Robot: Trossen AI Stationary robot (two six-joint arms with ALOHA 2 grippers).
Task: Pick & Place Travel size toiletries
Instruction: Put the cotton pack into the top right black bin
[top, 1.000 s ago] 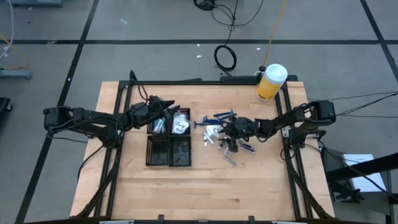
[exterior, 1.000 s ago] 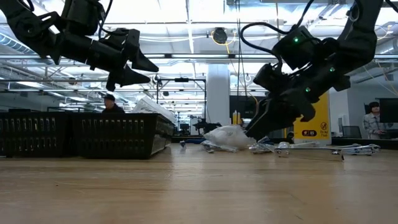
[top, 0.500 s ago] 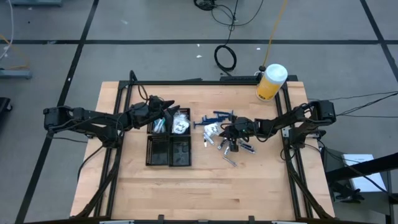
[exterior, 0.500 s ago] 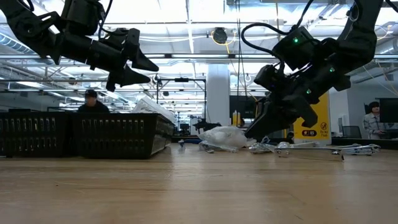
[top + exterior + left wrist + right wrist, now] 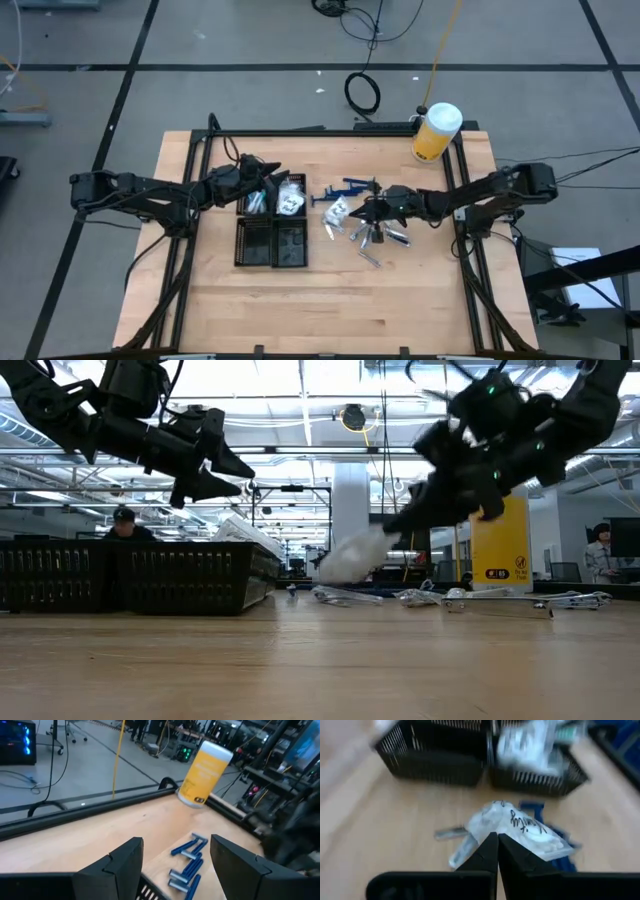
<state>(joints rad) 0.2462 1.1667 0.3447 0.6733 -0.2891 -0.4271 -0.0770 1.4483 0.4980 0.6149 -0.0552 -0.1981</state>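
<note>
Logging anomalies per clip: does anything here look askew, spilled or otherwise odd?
Nothing looks damaged. The loose toiletries lie scattered on the table right of the black tray, unsorted rather than spilled. The right claw is shut on a white-clear packet, lifted off the wood. The yellow jar stands upright at the back edge.

Grey floor (image 5: 250,40) crossed by dark lines; bright ceiling lights (image 5: 300,380); whitish-grey pillar (image 5: 500,545).
</note>
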